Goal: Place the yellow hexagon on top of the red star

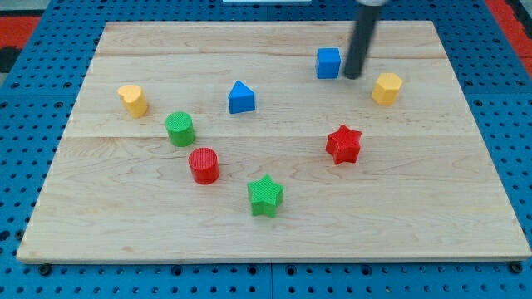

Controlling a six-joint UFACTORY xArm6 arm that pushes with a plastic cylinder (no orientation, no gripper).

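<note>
Pale 6-sided yellow hexagon (386,88), upright, just right of my clawless tip (353,76); red star (343,144) below.

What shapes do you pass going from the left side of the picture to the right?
Yellow block → green cylinder → red cylinder → blue triangle → green star → blue cube → red star → yellow hexagon.

text: none readable | labels, brands, numbers, signs: none — blocks and board are plain
</note>
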